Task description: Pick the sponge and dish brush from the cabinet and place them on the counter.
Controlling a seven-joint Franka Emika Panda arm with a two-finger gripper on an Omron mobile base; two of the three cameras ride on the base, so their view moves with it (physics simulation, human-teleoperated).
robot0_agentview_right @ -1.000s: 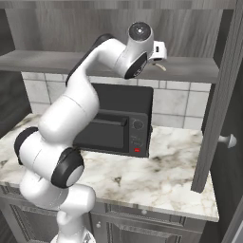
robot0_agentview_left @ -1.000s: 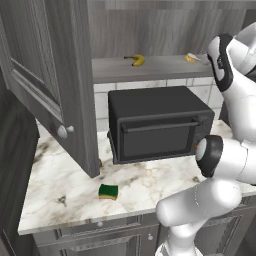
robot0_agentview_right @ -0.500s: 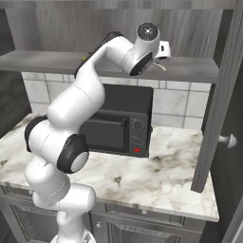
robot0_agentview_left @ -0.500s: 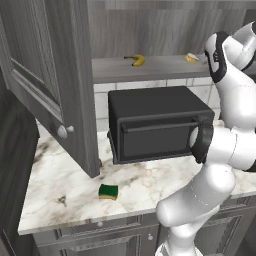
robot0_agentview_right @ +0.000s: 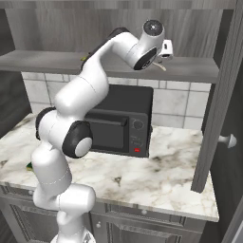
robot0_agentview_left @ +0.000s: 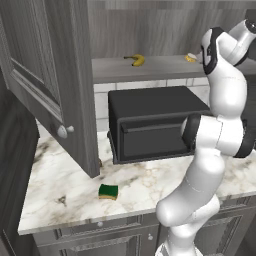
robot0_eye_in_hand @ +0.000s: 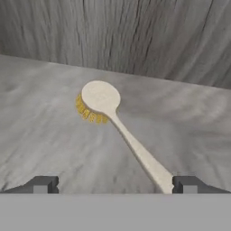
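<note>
Dish brush (robot0_eye_in_hand: pixel 118 127) lay on the cabinet (robot0_agentview_left: pixel 45 75) shelf under the wide-open, empty gripper (robot0_eye_in_hand: pixel 113 184), sponge (robot0_agentview_left: pixel 108 191) already on the counter (robot0_agentview_left: pixel 70 187); the next move likely called for descending to grasp its handle.

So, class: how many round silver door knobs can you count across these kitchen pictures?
6: one knob on the open left cabinet door, one knob on the open right cabinet door, two on the lower cabinet doors, two on the drawers. Others may be hidden.

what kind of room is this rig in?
A kitchen, rendered: a black microwave stands on a marble counter under an open wall cabinet, with a sponge on the counter and a dish brush on the shelf.
</note>
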